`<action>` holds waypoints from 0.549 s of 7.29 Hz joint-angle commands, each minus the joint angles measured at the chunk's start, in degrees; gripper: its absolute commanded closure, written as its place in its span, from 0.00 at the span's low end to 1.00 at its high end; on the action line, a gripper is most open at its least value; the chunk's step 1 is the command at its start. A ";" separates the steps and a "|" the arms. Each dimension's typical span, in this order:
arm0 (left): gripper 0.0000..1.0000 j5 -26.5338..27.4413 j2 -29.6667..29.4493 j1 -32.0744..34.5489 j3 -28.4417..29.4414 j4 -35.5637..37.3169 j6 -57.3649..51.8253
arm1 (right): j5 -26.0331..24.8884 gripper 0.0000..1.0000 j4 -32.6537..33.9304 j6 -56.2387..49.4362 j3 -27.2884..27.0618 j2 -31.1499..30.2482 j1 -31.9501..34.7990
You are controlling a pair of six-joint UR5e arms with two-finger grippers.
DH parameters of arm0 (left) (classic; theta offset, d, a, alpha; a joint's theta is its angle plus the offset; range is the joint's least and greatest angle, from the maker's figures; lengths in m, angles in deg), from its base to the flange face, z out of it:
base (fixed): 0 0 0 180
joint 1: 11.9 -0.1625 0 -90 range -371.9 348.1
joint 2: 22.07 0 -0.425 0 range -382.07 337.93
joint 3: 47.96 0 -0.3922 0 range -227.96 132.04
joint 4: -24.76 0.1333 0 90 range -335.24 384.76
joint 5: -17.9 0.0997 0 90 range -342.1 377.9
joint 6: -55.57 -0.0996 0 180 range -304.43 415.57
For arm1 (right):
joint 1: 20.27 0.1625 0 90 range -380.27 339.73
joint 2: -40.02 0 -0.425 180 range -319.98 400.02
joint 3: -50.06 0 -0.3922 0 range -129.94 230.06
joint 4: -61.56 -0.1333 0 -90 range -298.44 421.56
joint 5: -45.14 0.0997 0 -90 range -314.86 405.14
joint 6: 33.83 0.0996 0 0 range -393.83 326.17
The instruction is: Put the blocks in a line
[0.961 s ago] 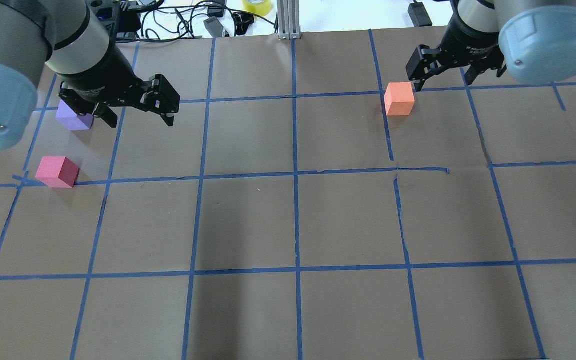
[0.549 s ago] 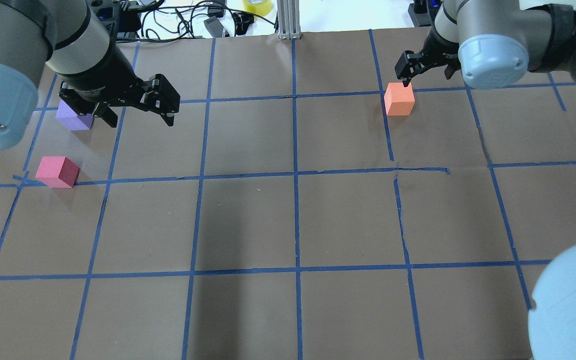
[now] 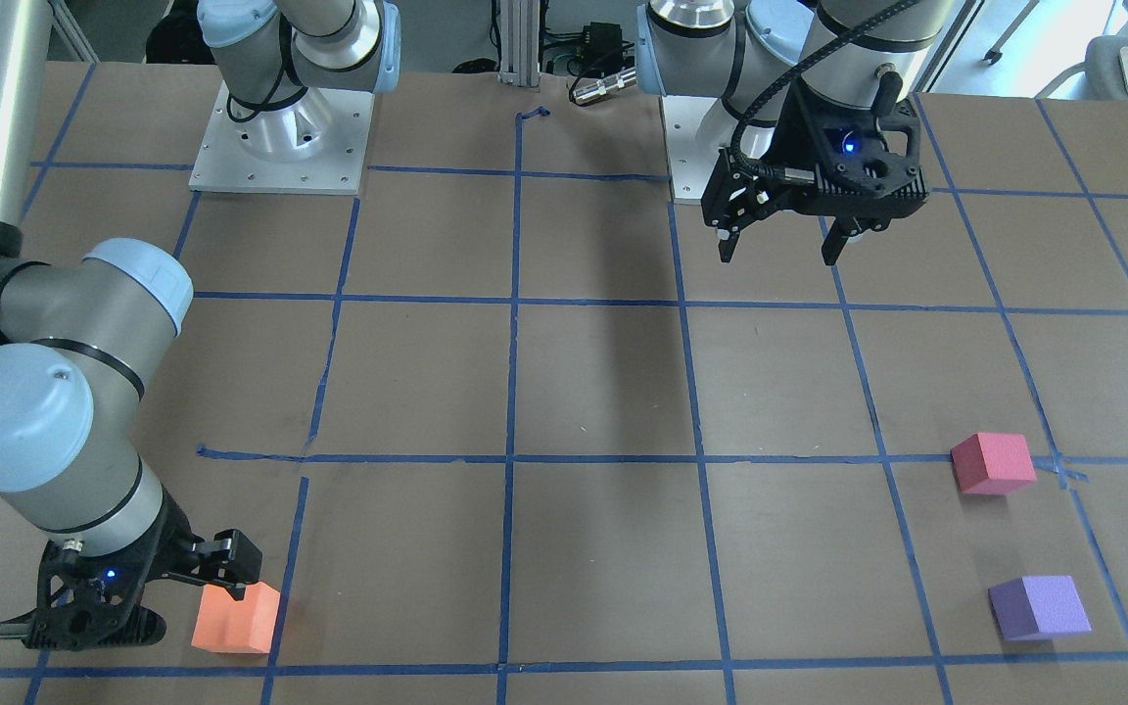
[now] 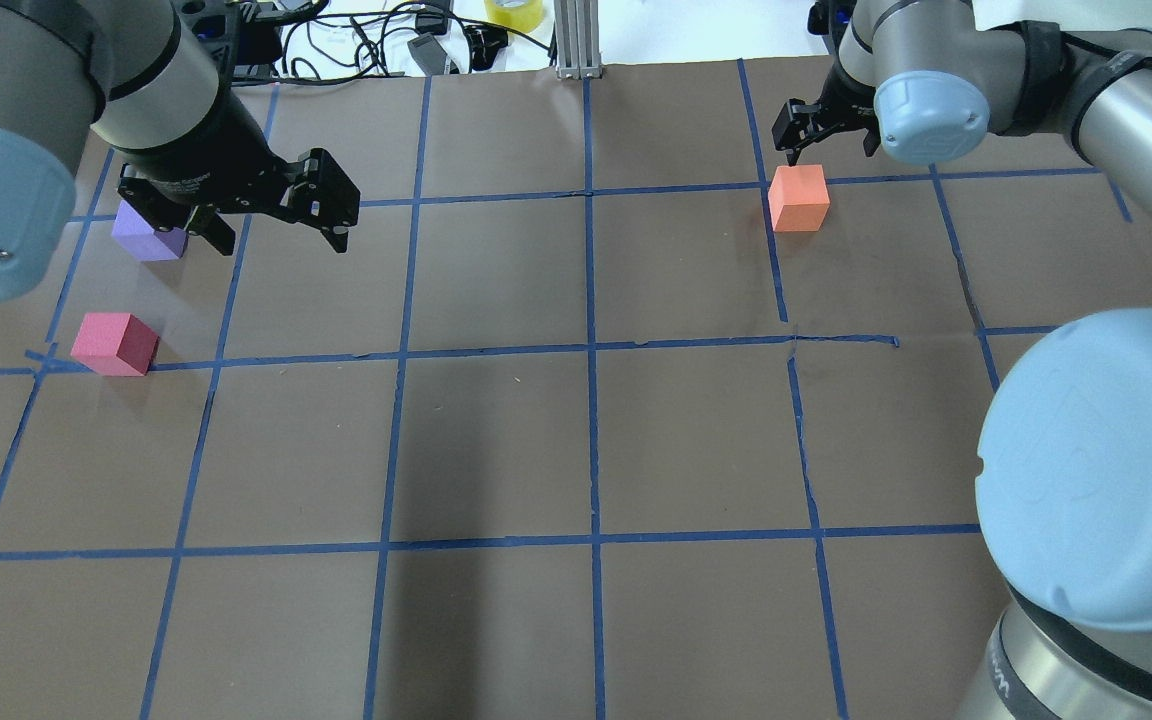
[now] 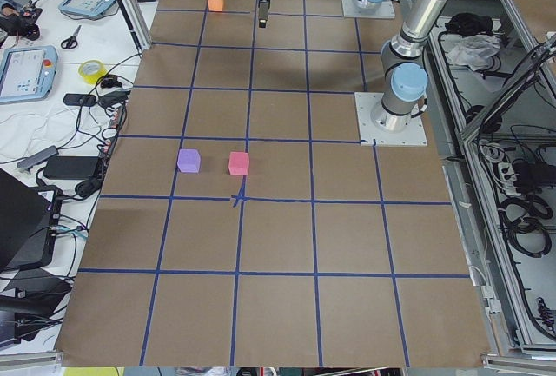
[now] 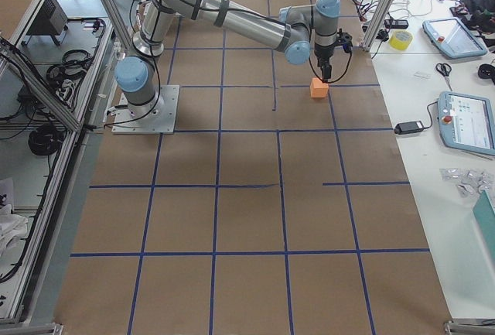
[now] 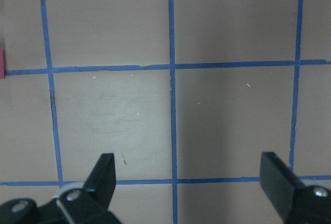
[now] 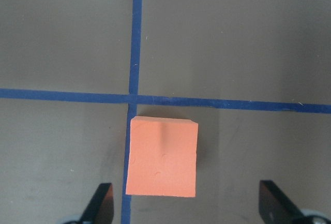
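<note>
- On the right side of the counter (image 4: pixel 496 440), toward its far edge, flat beside a crossing of blue tape lines (image 4: pixel 591 345): the orange block (image 4: pixel 798 198), well apart from the other two and so, by judgement, the one to be brought over.
- Away on the left side, near each other but not touching: the pinkish-red block (image 4: pixel 114 343) and the purple block (image 4: pixel 148 235). Loosely the start of a line already, and likely left in place as its anchor.
- Coming down, still well above the orange block: the right hand (image 8: pixel 185 193), spread wide and holding nothing. In the wrist view, block between the two fingers (image 8: pixel 101 206), though nearer one of them and partly ahead of the tips. Seemingly lined up for a straight drop and a squeeze on two opposite faces.
- Probably a small sideways correction called for first, to avoid nudging the soft cube with the nearer finger.
- Raised clear of the counter, closer to the robot's base than its two blocks: the left hand (image 3: pixel 777 257), likewise wide open and empty. Beneath it only tape and brown paper, plus a sliver of pinkish-red at the wrist view's edge. Apparently parked out of the way.
- Not yet done: any part of the lining-up.
</note>
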 commanded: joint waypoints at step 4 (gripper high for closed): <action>0.00 -0.02 -0.14 0.09 -0.06 -0.08 0.00 | 3.59 0.00 2.59 2.46 0.76 5.92 0.10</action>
